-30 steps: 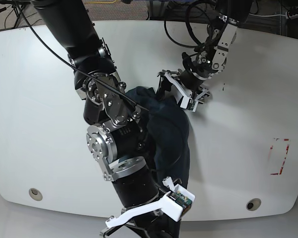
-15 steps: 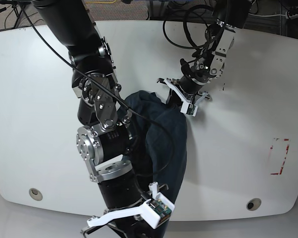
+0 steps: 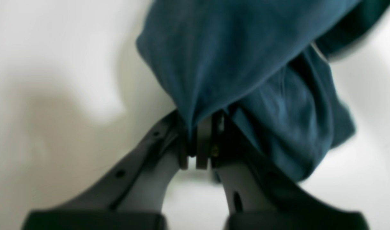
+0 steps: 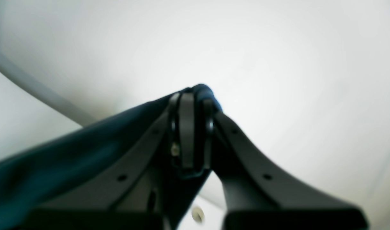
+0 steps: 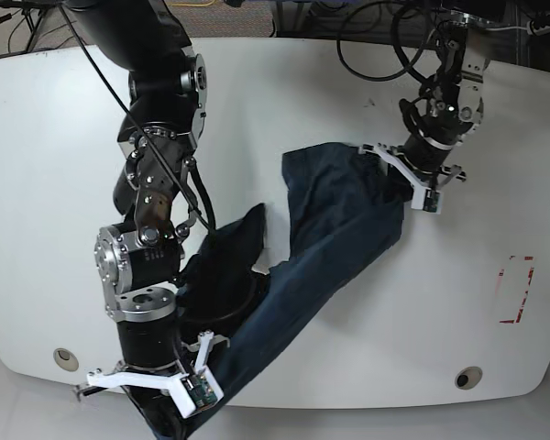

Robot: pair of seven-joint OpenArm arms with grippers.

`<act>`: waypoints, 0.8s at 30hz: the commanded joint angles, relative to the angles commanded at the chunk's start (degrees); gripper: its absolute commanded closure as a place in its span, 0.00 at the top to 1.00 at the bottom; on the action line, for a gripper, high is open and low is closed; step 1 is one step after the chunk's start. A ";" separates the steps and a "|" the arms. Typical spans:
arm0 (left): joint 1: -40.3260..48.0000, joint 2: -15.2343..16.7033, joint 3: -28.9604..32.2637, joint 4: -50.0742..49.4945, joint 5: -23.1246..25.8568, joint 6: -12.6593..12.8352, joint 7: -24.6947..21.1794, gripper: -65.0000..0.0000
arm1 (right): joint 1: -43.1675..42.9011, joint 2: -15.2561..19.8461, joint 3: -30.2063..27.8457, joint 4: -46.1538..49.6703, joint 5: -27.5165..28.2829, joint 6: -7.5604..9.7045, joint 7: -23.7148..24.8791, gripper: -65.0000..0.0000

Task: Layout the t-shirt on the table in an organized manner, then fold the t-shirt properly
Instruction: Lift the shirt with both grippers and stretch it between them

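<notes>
Base view alone shows the whole layout: the t-shirt [image 5: 325, 243] is stretched in a long diagonal band across the table [image 5: 55, 165], from the left gripper [image 5: 412, 183] at the upper right of the picture down to the right gripper [image 5: 170, 390] at the near edge. Part of the cloth bunches beside the right arm's lower joints. A red-white tape rectangle [image 5: 515, 289] lies well apart on the far right side.

Left wrist view adds the grip itself: the left gripper's fingers [image 3: 202, 143] are pressed narrow with a fold of navy cloth pinched between them, the rest spilling away above. Right wrist view shows the right gripper [image 4: 191, 134] likewise clamped on a cloth edge, the fabric trailing off to the left.

A second ago the shirt was a compact heap between the arms; now the grippers stand much farther apart and the garment is drawn out.
</notes>
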 joint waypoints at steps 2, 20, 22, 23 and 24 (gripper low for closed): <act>0.09 0.00 -2.81 1.85 0.00 -0.09 2.11 0.00 | 0.62 0.00 0.09 -1.14 -0.26 0.09 0.00 0.00; -23.21 -1.93 -17.93 9.58 -0.09 -6.77 19.16 0.00 | 15.91 3.25 2.46 -16.79 0.18 1.49 0.35 0.00; -27.69 -3.34 -18.73 9.67 -0.09 -7.74 22.51 0.00 | 18.37 3.78 2.81 -17.05 0.18 2.99 0.18 0.00; -29.71 -3.78 -18.99 9.67 -0.09 -8.09 23.65 0.00 | 19.25 3.96 2.81 -17.23 0.18 3.25 0.09 0.00; -32.62 -4.13 -19.43 9.58 -0.09 -8.53 25.05 0.00 | 20.40 4.13 2.64 -17.58 0.00 3.52 0.09 0.00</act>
